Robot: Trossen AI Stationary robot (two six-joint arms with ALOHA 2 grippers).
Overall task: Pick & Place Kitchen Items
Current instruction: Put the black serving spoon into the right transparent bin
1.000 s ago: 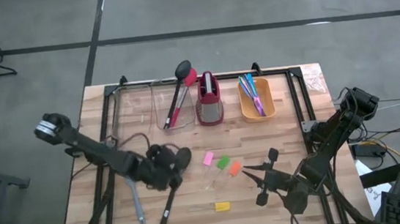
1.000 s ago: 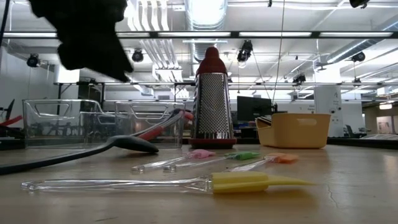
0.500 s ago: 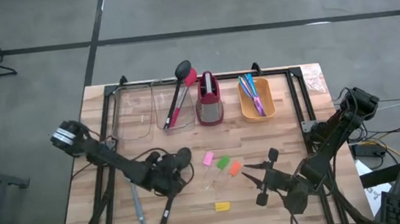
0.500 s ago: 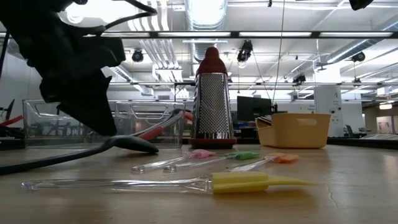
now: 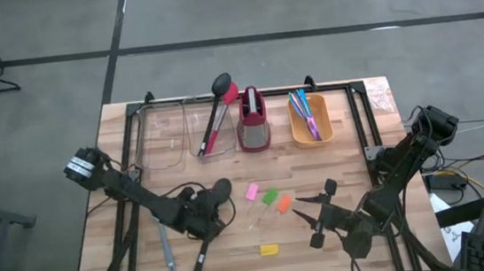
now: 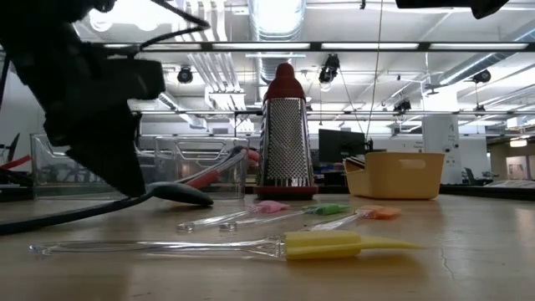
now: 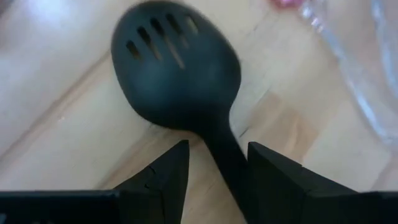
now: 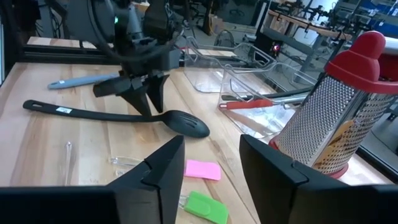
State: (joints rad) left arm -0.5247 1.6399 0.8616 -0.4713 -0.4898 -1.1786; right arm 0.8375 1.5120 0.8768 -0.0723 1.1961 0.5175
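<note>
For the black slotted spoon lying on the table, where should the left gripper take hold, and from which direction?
Best on the neck of the black slotted spoon, just behind the bowl, coming straight down from above. The spoon lies flat on the table, and its handle is narrow enough to fit between the fingers, while the bowl looks too wide. The left gripper is open, already straddling that neck. The right gripper waits, open.

The left arm reaches in from the table's left edge, bent low over the boards, its wrist tipped down — the left gripper [image 5: 204,221] sits near the middle of the table with both fingers [image 7: 166,171] spread apart and pointing at the surface. The right arm waits folded at the right side, the right gripper [image 5: 314,220] held above the table, its fingers [image 8: 163,163] parted too.
</note>
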